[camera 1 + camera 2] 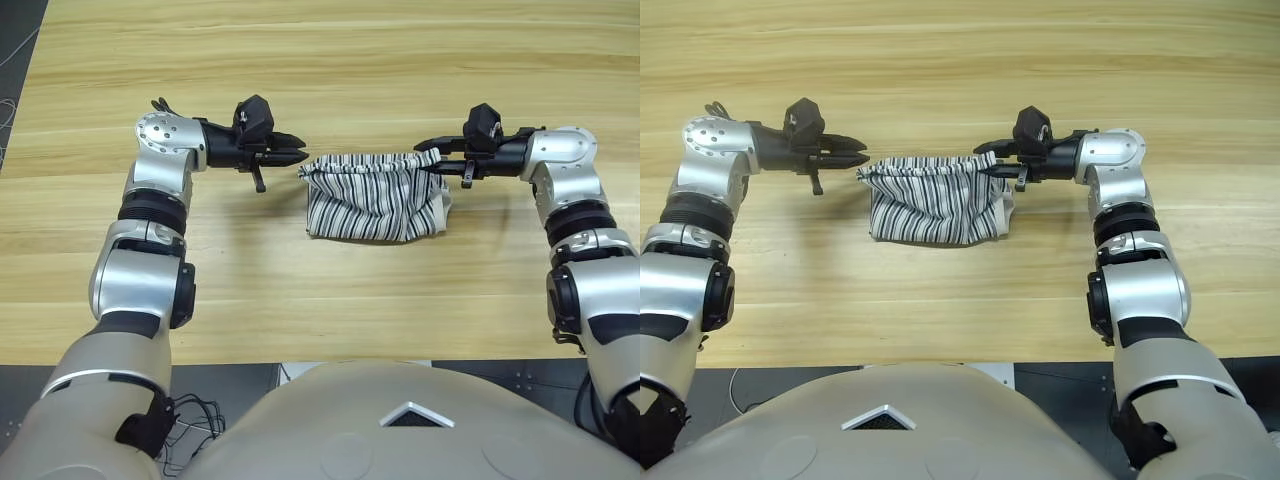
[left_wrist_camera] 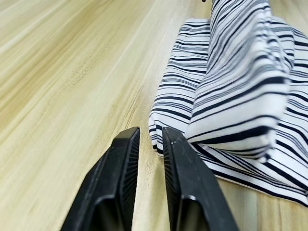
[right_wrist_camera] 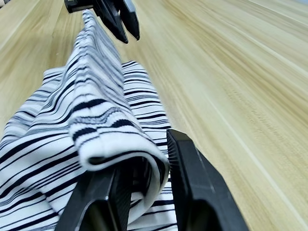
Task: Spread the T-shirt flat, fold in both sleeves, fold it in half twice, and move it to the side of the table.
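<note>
**Left eye view: folded T-shirt with open jaws around one corner**

Striped T-shirt [image 1: 375, 200] lies folded near the middle of the table [image 1: 300, 60]. Right gripper [image 1: 428, 158] has its jaws partly open around the T-shirt's 2 o'clock corner, with that edge raised. Left gripper [image 1: 298, 153] sits just beside the 10 o'clock corner, jaws narrowly apart and holding nothing.

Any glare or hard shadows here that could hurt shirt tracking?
Left eye view: table lit evenly, no glare; only a soft shadow along the T-shirt near edge. Left wrist view: darker shade under the shirt's overhanging fold. Right wrist view: the fold between the right gripper's jaws is shadowed inside; nothing washed out.
</note>
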`<state>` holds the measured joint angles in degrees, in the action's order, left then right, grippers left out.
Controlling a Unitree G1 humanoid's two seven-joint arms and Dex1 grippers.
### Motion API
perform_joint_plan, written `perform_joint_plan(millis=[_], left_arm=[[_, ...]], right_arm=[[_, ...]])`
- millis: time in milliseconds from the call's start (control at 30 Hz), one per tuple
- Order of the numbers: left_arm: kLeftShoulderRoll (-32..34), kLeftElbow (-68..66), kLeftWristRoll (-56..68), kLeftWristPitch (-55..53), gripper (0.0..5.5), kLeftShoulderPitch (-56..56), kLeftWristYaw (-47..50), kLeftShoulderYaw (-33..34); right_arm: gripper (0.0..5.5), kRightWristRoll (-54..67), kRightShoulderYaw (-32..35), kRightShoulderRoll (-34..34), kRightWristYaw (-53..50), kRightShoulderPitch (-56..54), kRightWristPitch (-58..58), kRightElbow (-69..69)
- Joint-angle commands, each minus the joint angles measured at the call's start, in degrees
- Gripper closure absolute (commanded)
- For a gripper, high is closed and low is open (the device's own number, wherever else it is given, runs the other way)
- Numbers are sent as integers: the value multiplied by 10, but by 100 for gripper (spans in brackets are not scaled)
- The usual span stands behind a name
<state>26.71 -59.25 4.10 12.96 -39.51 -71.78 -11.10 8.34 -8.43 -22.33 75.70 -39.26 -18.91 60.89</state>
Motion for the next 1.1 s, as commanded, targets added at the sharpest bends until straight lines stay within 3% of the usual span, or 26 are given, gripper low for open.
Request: perform_joint_plan(millis=[33,433,600,733,833,967,1100], left_arm=[[-5,-34,-21,12,463,-23,25,8],[18,-84,-47,58,463,-40,102,46],[30,45,4,73,463,13,19,69],[67,379,69,-5,463,168,-65,27],[95,516,72,-32,463,250,-80,1],[113,583,72,-63,463,289,-73,-7],[99,565,40,-62,463,276,-46,-27]], right_arm=[[433,-13,20,15,-42,-32,7,44],[433,-138,-3,23,-295,-75,53,123],[433,-108,25,3,-201,-87,24,76],[433,-24,56,-11,-53,-44,53,-54],[433,9,45,-13,8,12,79,-156],[433,30,19,-16,55,76,131,-266],[433,47,-10,-23,81,133,183,-368]])
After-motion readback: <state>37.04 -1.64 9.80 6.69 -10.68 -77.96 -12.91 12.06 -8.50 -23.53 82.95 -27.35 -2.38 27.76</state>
